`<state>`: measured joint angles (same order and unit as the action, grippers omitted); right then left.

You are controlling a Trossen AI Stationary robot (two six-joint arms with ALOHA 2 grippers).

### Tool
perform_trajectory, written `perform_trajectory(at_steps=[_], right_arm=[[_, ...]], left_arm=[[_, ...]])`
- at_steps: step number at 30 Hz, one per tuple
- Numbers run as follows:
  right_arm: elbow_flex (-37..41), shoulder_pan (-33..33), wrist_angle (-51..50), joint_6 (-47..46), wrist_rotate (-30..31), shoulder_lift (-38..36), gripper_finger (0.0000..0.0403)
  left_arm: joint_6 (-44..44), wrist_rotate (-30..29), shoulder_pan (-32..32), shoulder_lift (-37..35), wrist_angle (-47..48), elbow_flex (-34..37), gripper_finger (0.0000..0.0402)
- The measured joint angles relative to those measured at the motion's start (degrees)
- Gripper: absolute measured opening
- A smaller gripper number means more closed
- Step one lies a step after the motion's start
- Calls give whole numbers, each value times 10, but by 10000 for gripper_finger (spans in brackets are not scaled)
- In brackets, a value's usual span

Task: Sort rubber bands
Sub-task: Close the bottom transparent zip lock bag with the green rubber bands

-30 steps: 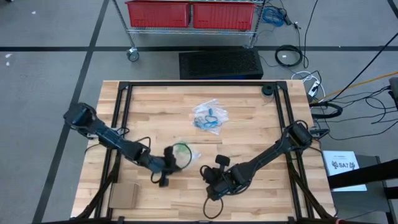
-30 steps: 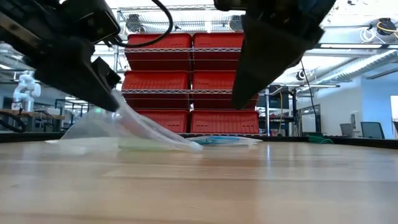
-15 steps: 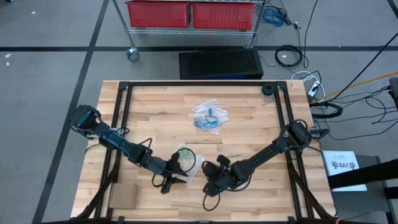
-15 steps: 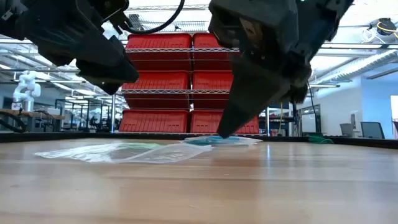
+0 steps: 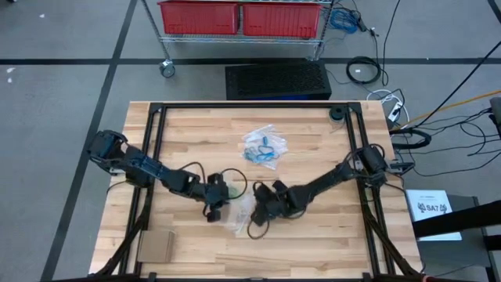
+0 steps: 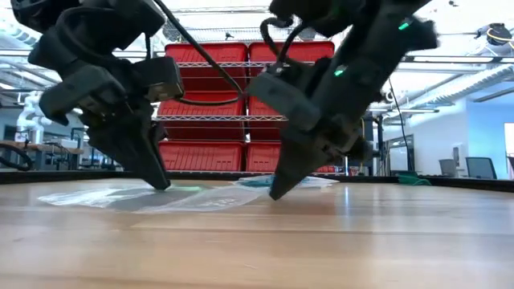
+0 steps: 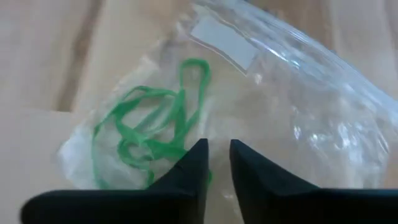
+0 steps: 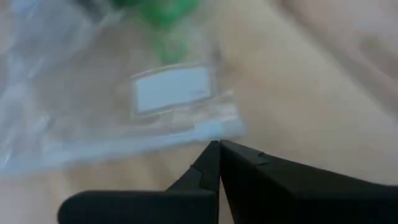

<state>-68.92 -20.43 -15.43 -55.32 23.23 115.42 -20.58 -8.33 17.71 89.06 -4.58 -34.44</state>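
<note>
Sorting well under way, judging by the layout. Green rubber bands (image 7: 155,134) already inside a clear bag (image 5: 239,210) lying flat near the middle of the desk (image 5: 313,243), toward its front. Blue and teal rubber bands (image 5: 262,149) gathered in a second clear bag (image 5: 266,139) farther back, well apart from the first. No loose bands visible anywhere on the wood, so little apparently left beyond closing or tidying the near bag.

Left gripper (image 7: 214,155) lowered onto the green end of the near bag, fingers a narrow gap apart, tips on the plastic right beside the green loops; nothing clamped. Right gripper (image 8: 217,152) at the bag's opposite, sealed edge, fingers pressed together, nothing between them.

Around: a flat brown card (image 5: 156,247) at the desk's front left corner, a dark mat (image 5: 278,80) on the floor beyond, red bins (image 5: 243,17) on a wire shelf. Nothing blocking either arm, though both crowd one small bag.
</note>
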Motion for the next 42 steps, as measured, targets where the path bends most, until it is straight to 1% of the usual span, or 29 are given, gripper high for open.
perform_trajectory(at_steps=[3, 4, 9, 12, 15, 17, 19, 20, 22, 24, 27, 30, 32, 35, 39, 42], right_arm=[[3, 37, 16, 38, -17, -1, 0], [3, 48, 24, 58, -14, -1, 0], [2, 125, 43, 169, -16, -4, 0], [2, 168, 19, 233, -37, -17, 0], [2, 190, 2, 259, -83, -41, 0], [2, 182, 16, 257, -143, -55, 0], [1, 154, 46, 244, -205, -56, 0], [1, 135, 55, 238, -223, -53, 0], [1, 96, 77, 222, -235, -39, 0], [2, 57, 85, 203, -235, -25, 0], [2, 6, 124, 169, -231, -13, 0], [1, -26, 123, 144, -197, -10, 0], [1, -27, 100, 136, -175, -10, 0], [1, -14, 45, 124, -153, -5, 0], [-2, 5, 15, 122, -162, 3, 0], [-2, 14, 0, 147, -168, 2, 0]], left_arm=[[11, 41, -11, 0, -2, 0, 53], [18, 49, -14, 0, -4, 0, 45], [47, 54, -37, -16, 0, 0, 9], [61, 56, -58, -50, 30, 0, 5], [80, 51, -78, -102, 74, 0, 6], [85, 48, -95, -133, 106, 2, 6], [89, 46, -113, -154, 131, 12, 5], [90, 46, -122, -157, 137, 21, 5], [85, 55, -137, -158, 138, 37, 3], [76, 71, -146, -148, 122, 54, 3], [64, 94, -148, -131, 100, 74, 3], [58, 97, -148, -122, 91, 76, 3], [44, 100, -147, -122, 91, 76, 3], [15, 122, -144, -122, 84, 76, 3], [-20, 131, -128, -122, 84, 76, 2], [-52, 131, -110, -122, 80, 81, 2]])
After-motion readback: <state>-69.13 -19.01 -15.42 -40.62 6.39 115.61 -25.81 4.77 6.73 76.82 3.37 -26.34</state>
